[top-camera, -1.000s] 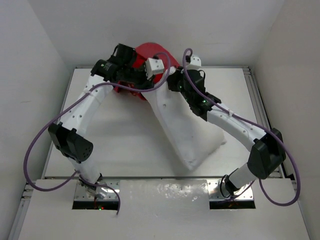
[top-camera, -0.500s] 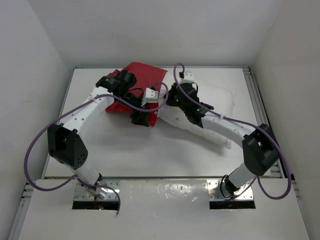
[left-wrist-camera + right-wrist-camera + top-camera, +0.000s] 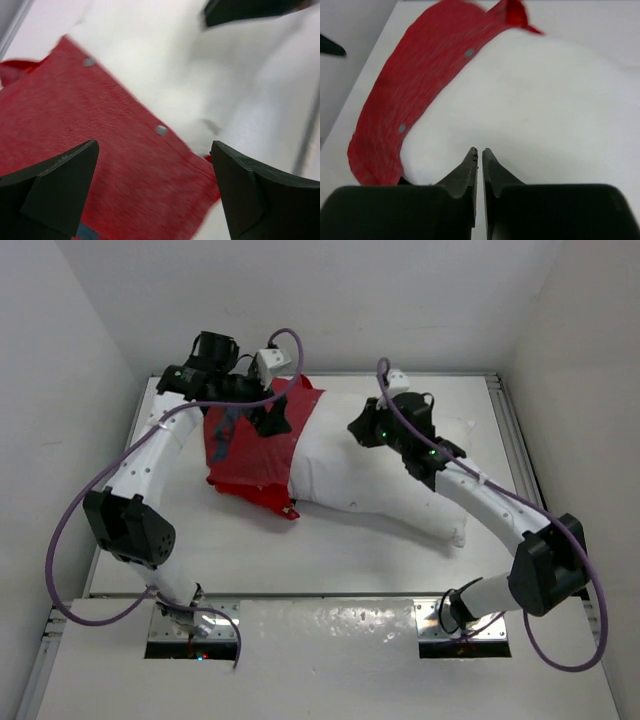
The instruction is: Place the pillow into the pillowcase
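Observation:
The white pillow (image 3: 385, 480) lies flat across the table, its left end inside the red pillowcase (image 3: 250, 455). The case's snap-studded open edge lies over the pillow. My left gripper (image 3: 268, 420) hovers above the case near its back edge, jaws wide open and empty. In the left wrist view the red pillowcase (image 3: 100, 150) fills the space between the fingers (image 3: 60, 190), with the pillow (image 3: 165, 65) beyond. My right gripper (image 3: 354, 430) hangs over the pillow's middle. In the right wrist view its fingertips (image 3: 470, 160) are almost together, nothing between them, above the pillow (image 3: 545, 100) and the pillowcase (image 3: 420, 85).
The white table (image 3: 200, 540) is boxed in by white walls at the left, back and right. A metal rail (image 3: 515, 440) runs along its right edge. Both arms' purple cables loop beside them.
Pillow and pillowcase, lifted a second ago, now lie flat on the table. My left gripper has opened, let go of the case and pulled back. The right gripper has moved lower, jaws still nearly shut.

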`<control>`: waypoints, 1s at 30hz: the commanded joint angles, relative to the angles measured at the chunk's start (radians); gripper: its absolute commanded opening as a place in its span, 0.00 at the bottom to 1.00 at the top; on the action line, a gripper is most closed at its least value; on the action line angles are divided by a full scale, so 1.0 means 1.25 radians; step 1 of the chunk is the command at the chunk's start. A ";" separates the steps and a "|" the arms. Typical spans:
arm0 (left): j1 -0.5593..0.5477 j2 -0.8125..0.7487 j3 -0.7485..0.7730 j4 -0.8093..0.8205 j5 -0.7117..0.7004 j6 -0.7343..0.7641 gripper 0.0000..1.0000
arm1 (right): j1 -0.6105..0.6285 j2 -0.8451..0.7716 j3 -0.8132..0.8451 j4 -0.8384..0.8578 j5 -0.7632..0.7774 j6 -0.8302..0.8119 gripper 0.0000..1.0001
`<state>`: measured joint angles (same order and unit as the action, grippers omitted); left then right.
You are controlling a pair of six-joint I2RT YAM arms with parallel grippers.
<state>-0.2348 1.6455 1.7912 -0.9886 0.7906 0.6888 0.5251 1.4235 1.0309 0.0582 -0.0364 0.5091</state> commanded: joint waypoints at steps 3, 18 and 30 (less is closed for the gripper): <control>-0.126 0.119 0.036 0.267 -0.398 -0.242 0.88 | -0.128 -0.001 0.127 -0.169 0.020 -0.012 0.28; -0.175 0.300 0.091 0.279 -0.614 -0.237 0.12 | -0.416 0.165 0.173 -0.317 -0.038 -0.057 0.99; -0.146 0.269 0.204 0.196 -0.357 -0.258 0.00 | -0.286 0.298 0.132 -0.253 -0.242 -0.115 0.08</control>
<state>-0.4229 2.0163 1.9812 -0.7353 0.2058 0.3901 0.0830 1.8229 1.2964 -0.2691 -0.1612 0.3344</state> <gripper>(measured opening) 0.015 0.295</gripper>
